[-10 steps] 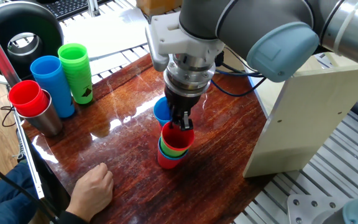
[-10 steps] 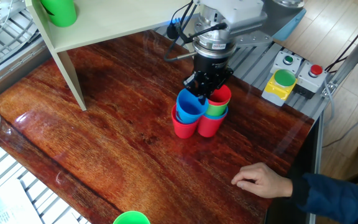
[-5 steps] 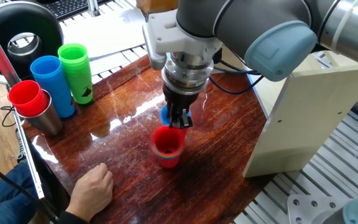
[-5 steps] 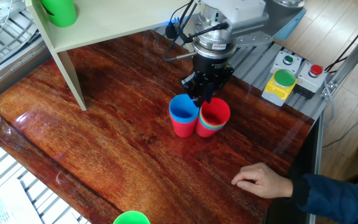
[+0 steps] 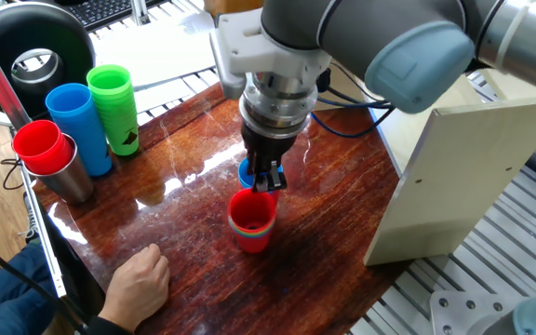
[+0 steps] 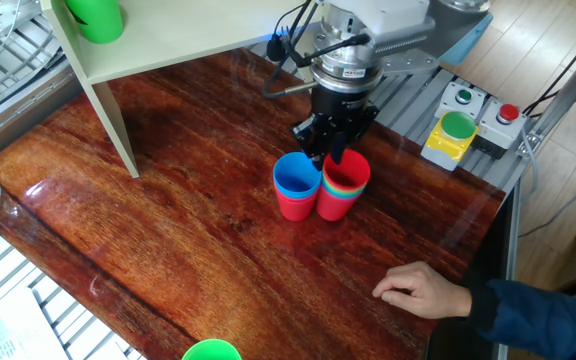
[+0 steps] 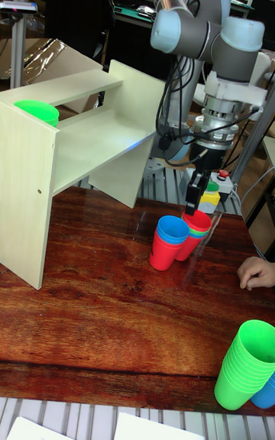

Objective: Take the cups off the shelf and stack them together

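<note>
Two stacks of cups stand side by side on the wooden table. One has a red cup (image 5: 252,219) (image 6: 345,185) (image 7: 196,227) on top, with green and blue rims showing beneath it. The other is a blue cup (image 6: 296,180) (image 7: 173,231) nested in a red one. My gripper (image 5: 265,180) (image 6: 330,153) (image 7: 193,202) hangs just above the far rim of the red-topped stack. Its fingers are slightly parted, so it is open and holds nothing. A green cup (image 6: 96,18) (image 7: 37,113) still sits on the cream shelf (image 6: 108,110) (image 7: 46,180) (image 5: 454,177).
Tall blue (image 5: 80,126) and green (image 5: 114,107) cup columns stand at the table's far left, beside a steel tumbler (image 5: 68,177) holding a red cup. A person's hand (image 5: 138,279) (image 6: 418,290) rests near the table edge. A button box (image 6: 458,130) sits beyond the stacks.
The red cup left my gripper and dropped down into its stack, which now sits lower. My gripper stayed at about the same height and shifted slightly.
</note>
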Robot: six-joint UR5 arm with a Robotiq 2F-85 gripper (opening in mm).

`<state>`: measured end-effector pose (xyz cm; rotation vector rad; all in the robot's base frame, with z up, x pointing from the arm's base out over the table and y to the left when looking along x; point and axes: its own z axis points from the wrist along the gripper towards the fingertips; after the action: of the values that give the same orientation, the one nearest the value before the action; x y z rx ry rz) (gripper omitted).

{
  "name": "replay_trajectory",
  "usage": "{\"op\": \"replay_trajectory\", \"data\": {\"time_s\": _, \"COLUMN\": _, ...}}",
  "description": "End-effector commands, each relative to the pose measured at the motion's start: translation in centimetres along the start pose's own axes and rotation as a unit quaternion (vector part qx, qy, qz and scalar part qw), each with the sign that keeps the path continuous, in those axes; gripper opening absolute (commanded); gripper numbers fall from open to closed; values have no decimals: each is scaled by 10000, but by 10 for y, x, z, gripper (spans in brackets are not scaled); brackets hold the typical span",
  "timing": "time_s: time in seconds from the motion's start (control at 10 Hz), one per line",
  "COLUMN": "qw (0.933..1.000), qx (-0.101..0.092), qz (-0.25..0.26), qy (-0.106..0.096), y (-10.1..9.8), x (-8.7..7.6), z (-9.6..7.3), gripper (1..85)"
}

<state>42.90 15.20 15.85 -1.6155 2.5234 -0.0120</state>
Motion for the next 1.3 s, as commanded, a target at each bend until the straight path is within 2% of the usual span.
{"op": "replay_trajectory", "data": {"time_s": 0.0, "qw": 9991, "qx": -332, "qz": 90, "qy": 262, "y": 12, "x": 18, "z": -32, "gripper": 330}}
{"op": "replay_trajectory", "data": {"time_s": 0.1, "qw": 9968, "qx": -247, "qz": 360, "qy": 676, "y": 7, "x": 46, "z": -62, "gripper": 307}}
{"op": "replay_trajectory", "data": {"time_s": 0.2, "qw": 9934, "qx": -181, "qz": 630, "qy": 942, "y": 7, "x": 67, "z": -89, "gripper": 273}}
{"op": "replay_trajectory", "data": {"time_s": 0.3, "qw": 9895, "qx": 4, "qz": 866, "qy": 1160, "y": 5, "x": 88, "z": -113, "gripper": 257}}
{"op": "replay_trajectory", "data": {"time_s": 0.4, "qw": 9854, "qx": 313, "qz": 1058, "qy": 1295, "y": 1, "x": 105, "z": -132, "gripper": 213}}
{"op": "replay_trajectory", "data": {"time_s": 0.5, "qw": 9831, "qx": 440, "qz": 1151, "qy": 1354, "y": 2, "x": 114, "z": -142, "gripper": 133}}
{"op": "replay_trajectory", "data": {"time_s": 0.6, "qw": 9824, "qx": 436, "qz": 1260, "qy": 1306, "y": 5, "x": 108, "z": -141, "gripper": 13}}
{"op": "replay_trajectory", "data": {"time_s": 0.7, "qw": 9818, "qx": 401, "qz": 1438, "qy": 1171, "y": 10, "x": 88, "z": -132, "gripper": 13}}
{"op": "replay_trajectory", "data": {"time_s": 0.8, "qw": 9804, "qx": 590, "qz": 1572, "qy": 1034, "y": 11, "x": 62, "z": -115, "gripper": 13}}
{"op": "replay_trajectory", "data": {"time_s": 0.9, "qw": 9746, "qx": 736, "qz": 1916, "qy": 898, "y": 13, "x": 44, "z": -105, "gripper": 13}}
{"op": "replay_trajectory", "data": {"time_s": 1.0, "qw": 9656, "qx": 940, "qz": 2260, "qy": 881, "y": 4, "x": 47, "z": -107, "gripper": 13}}
{"op": "replay_trajectory", "data": {"time_s": 1.2, "qw": 9502, "qx": 1425, "qz": 2685, "qy": 689, "y": -20, "x": 46, "z": -111, "gripper": 13}}
